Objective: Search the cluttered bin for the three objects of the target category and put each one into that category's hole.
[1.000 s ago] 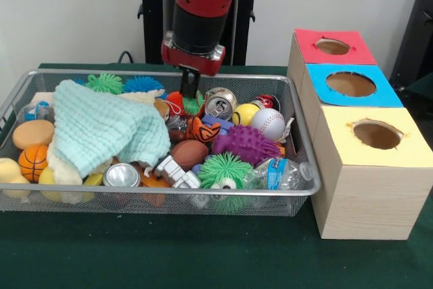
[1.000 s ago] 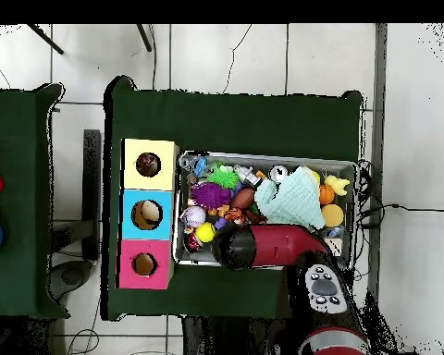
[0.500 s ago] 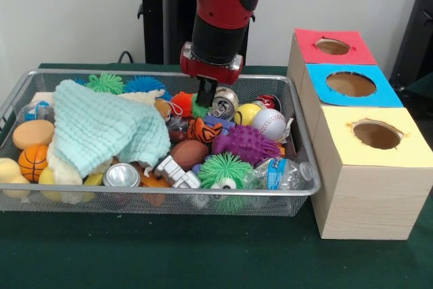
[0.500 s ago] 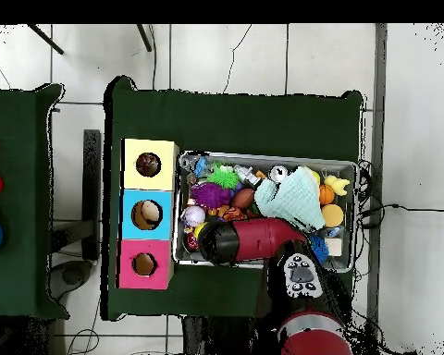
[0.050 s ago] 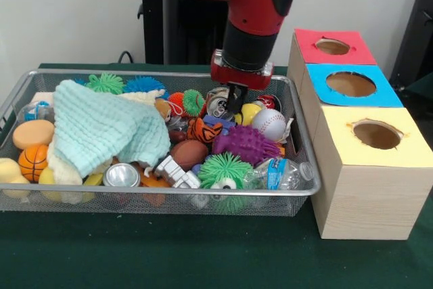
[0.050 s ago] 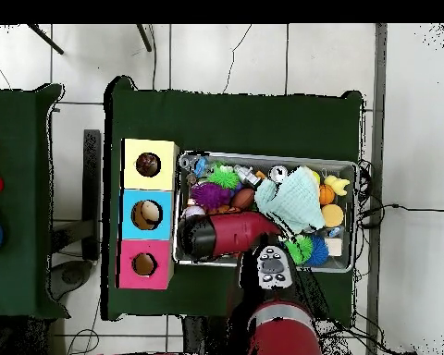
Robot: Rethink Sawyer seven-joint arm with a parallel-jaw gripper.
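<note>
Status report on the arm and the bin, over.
Gripper low over the bin's box-side end, above a crushed can; grip state unclear. Nothing visibly held. Yellow ball, baseball, purple spiky toy crowd close around.

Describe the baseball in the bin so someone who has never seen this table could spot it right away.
Start at the wire mesh bin and go to the end nearest the three coloured boxes. The baseball sits there, just behind the purple spiky ball and beside a yellow ball. It is the only smooth white ball with red stitching.
</note>
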